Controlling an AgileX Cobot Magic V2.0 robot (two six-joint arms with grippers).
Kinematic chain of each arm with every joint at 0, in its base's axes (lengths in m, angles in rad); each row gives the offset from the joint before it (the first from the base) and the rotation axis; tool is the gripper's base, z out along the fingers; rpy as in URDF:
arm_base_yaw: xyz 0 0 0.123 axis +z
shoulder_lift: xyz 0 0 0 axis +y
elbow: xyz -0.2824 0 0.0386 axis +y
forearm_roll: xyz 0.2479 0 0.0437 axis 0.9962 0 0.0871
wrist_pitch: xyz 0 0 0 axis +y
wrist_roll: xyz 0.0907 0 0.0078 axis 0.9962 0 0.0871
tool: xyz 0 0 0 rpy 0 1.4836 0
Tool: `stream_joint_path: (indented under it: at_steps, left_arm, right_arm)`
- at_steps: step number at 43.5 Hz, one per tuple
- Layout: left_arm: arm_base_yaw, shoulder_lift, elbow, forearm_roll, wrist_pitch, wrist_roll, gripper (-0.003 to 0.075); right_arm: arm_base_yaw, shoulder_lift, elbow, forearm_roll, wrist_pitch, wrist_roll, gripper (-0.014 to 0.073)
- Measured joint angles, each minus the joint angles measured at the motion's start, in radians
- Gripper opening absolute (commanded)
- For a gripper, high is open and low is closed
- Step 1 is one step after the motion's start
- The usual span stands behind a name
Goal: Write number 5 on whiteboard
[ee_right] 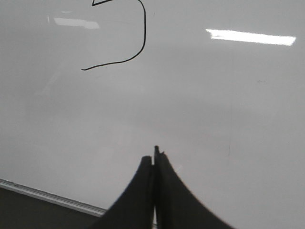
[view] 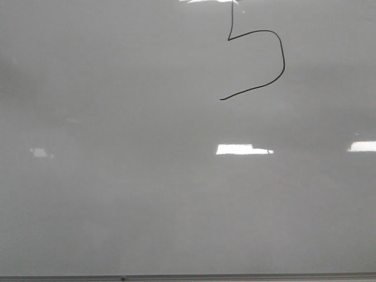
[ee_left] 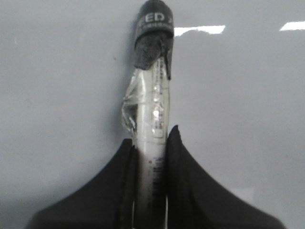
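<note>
We see the whiteboard (view: 147,194) filling the front view, its thin metal edge strip running along the near side. The number 5 (view: 276,59) sits far and right of centre on the board: a thin black line with a short vertical stroke, a rounded belly bulging right and a tail trailing back to the left, with no top bar. Bright rectangular light reflections lie on the glossy surface nearer than the figure. In the left wrist view, our left claw (ee_left: 151,148) pinches a marker (ee_left: 148,119) between its dark fingers; the marker has a clear wrapped barrel and a black cap end, and it points out over the board. In the right wrist view, our right claw (ee_right: 155,160) is pressed together with nothing between its fingers, poised above bare board, and the belly and tail of the 5 show well apart from it.
</note>
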Motion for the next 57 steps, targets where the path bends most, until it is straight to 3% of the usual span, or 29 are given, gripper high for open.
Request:
stream_joint_path:
  at_steps: [17, 31, 45, 54, 57]
  left_arm:
    - [0.004, 0.070, 0.000, -0.006, 0.040, 0.000, -0.0006]
    - [0.004, 0.081, 0.000, -0.002, 0.023, 0.000, 0.0253]
    - [0.004, 0.084, 0.000, -0.002, 0.017, 0.002, 0.0303]
    - [0.004, 0.086, 0.000, -0.001, 0.017, 0.002, 0.0531]
    - [0.004, 0.086, 0.000, -0.001, 0.017, 0.002, 0.0559]
  right_arm:
    - [0.000, 0.000, 0.000, 0.000, -0.002, 0.000, -0.0072]
    - [0.000, 0.000, 0.000, 0.000, -0.002, 0.000, -0.0072]
    - [0.000, 0.000, 0.000, 0.000, -0.004, 0.000, -0.0072]
    - [0.000, 0.000, 0.000, 0.000, -0.004, 0.000, -0.0072]
    - [0.000, 0.000, 0.000, 0.000, -0.004, 0.000, -0.0072]
